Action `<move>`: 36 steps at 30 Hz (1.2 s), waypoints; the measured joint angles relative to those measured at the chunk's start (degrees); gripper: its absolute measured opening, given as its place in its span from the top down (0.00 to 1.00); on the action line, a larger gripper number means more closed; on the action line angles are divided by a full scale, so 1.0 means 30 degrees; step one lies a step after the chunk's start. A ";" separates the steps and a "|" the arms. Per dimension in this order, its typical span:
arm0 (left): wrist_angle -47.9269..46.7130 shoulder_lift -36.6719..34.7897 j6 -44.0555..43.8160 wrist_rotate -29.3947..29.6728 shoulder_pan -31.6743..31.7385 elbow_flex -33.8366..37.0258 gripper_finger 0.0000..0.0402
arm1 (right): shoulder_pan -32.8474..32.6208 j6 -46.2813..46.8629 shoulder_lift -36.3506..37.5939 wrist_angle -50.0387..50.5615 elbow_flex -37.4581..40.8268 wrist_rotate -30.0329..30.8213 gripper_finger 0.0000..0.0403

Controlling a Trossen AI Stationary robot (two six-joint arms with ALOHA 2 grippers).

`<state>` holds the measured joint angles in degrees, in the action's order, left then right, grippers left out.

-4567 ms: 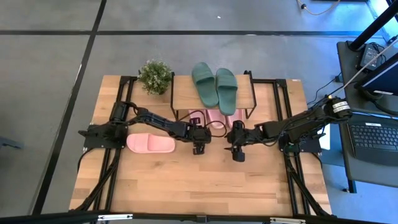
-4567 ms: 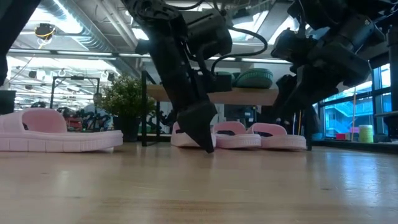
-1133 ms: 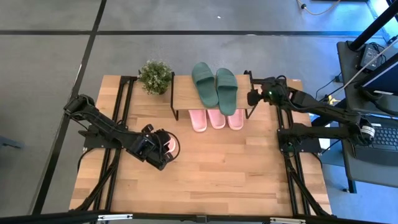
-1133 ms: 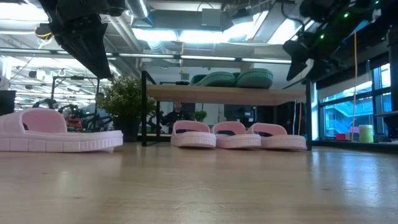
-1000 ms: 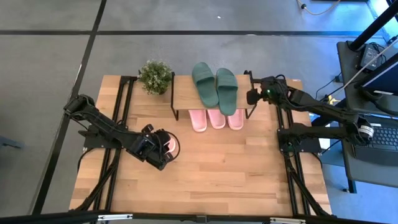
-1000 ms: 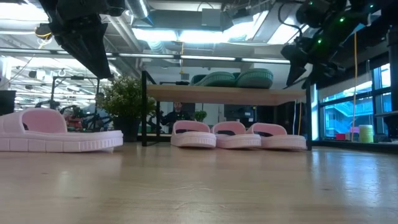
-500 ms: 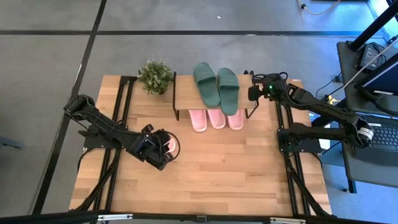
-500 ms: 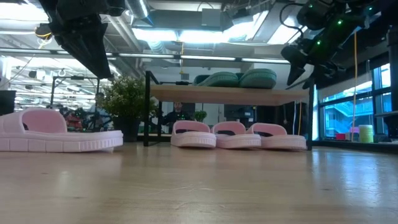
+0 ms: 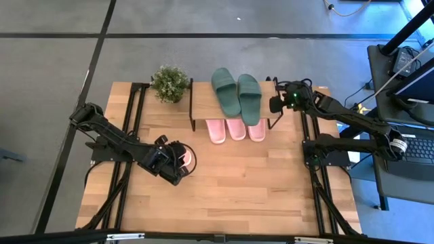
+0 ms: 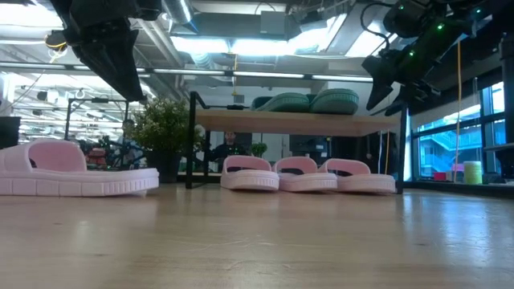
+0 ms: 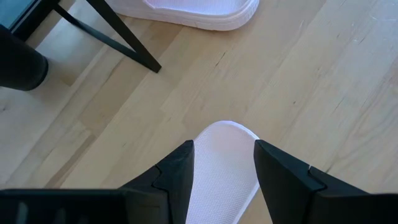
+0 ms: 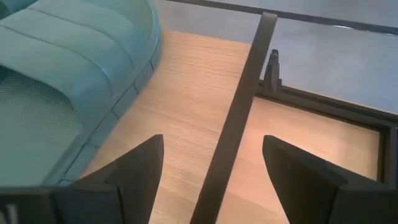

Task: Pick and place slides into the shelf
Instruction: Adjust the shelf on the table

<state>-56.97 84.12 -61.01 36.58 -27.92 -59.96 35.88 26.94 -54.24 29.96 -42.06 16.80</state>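
Observation:
A light pink slide point(image 10: 76, 177) lies sole-down on the table's left part. My left gripper point(image 11: 224, 152) hangs open above it point(image 10: 120, 76), fingers over either side of the slide's end point(image 11: 221, 168), clear of it. The shelf point(image 9: 203, 105) stands at the far middle. Two dark green slides point(image 9: 237, 95) rest on its top board and three pink slides point(image 9: 235, 129) lie on the table under it. My right gripper point(image 12: 212, 140) is open at the shelf's right end point(image 9: 274, 103), one finger on each side of a black metal bar point(image 12: 245, 93). My right gripper straddles the shelf's black bar point(image 12: 236, 124) at its right end, coming from the table's right and slanting down. A gap shows between the bar and each fingertip. Whether the bar touches the gripper farther back, I cannot tell.
A small potted plant point(image 9: 168, 83) stands at the shelf's left end. Black frame rails run along the table's left side point(image 9: 125, 135) and right side point(image 9: 308, 135). Bare wood spreads over the table's near half point(image 9: 230, 190). A desk with a laptop point(image 9: 407, 149) stands beyond the right edge.
The shelf with the green slides on it has shifted a little toward the table's right edge, while the three pink slides beneath stayed put. My right gripper has moved up from near the table's middle to the shelf's right end.

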 joint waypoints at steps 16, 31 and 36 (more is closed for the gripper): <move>0.0000 0.0000 0.0007 -0.0007 -0.0001 0.0000 0.60 | 0.0001 0.0285 -0.0179 0.0552 0.0124 0.0007 0.49; 0.0004 0.0000 0.0007 -0.0007 0.0000 -0.0007 0.60 | 0.0017 -0.0600 -0.1358 0.0268 0.0124 0.0251 0.84; 0.0003 -0.0001 0.0022 -0.0007 -0.0006 -0.0007 0.60 | -0.0021 -0.0845 -0.1377 0.0444 0.0138 -0.0219 0.91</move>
<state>-56.96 84.11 -60.95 36.56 -27.94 -59.99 35.81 24.40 -58.37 31.29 -41.65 16.14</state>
